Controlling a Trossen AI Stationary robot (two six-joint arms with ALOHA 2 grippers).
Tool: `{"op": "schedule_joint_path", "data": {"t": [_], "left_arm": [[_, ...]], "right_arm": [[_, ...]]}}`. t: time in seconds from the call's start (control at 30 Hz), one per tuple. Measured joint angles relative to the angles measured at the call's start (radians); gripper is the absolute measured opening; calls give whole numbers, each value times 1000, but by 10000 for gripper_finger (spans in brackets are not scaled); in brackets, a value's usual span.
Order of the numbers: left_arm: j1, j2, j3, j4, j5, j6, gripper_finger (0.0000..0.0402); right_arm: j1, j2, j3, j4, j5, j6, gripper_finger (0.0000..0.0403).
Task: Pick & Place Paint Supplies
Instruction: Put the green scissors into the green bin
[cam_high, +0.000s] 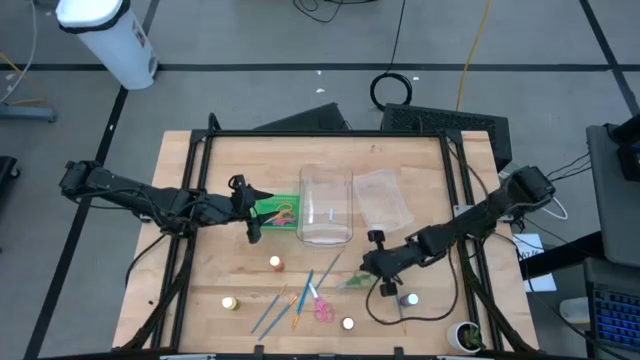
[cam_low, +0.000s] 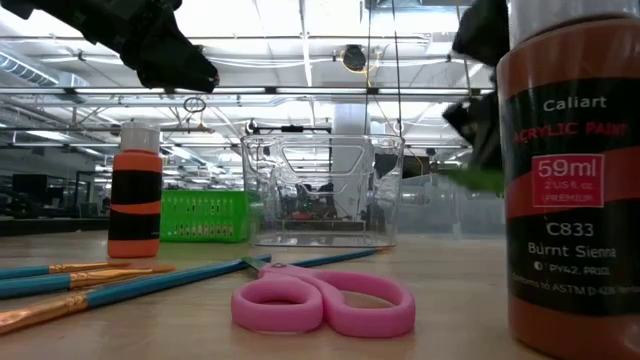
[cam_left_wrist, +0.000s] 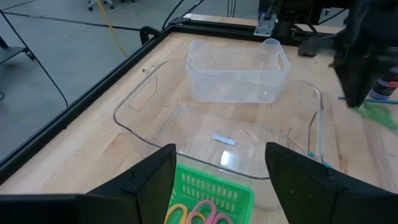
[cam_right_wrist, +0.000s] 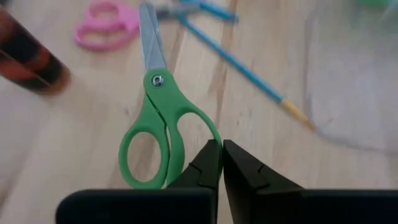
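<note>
From my right wrist view, the right gripper (cam_right_wrist: 221, 155) has pinched its fingers tight on a handle loop of the green scissors (cam_right_wrist: 158, 112); overhead that pair is only a green smear near the clear bin (cam_high: 326, 205). My left gripper (cam_left_wrist: 221, 180) hangs partly open over the green basket (cam_left_wrist: 211, 193), which holds more scissors.

Green scissors (cam_right_wrist: 155, 130), pink scissors (cam_low: 322, 301), blue brushes (cam_low: 150, 285), a green basket (cam_left_wrist: 211, 194), plus an orange-and-black paint bottle (cam_low: 136, 190).
</note>
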Motion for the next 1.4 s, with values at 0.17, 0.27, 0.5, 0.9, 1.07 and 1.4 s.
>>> {"op": "schedule_joint_path", "data": {"t": [0.17,0.27,0.5,0.9,1.07,1.4], "left_arm": [[0,0,0,39,0,-26,255],[0,0,0,114,0,-20,255],[0,42,0,389,0,29,255],[0,281,1,794,2,164,255],[0,375,1,978,2,219,255],[0,407,40,1042,0,222,255]], "right_arm": [[21,-95,0,88,64,-85,1],[23,-136,0,193,94,-173,1],[-23,-153,0,477,94,-440,0],[-139,-152,0,679,530,-632,0],[-153,-152,0,679,642,-672,0],[-154,-72,0,687,750,-702,0]]}}
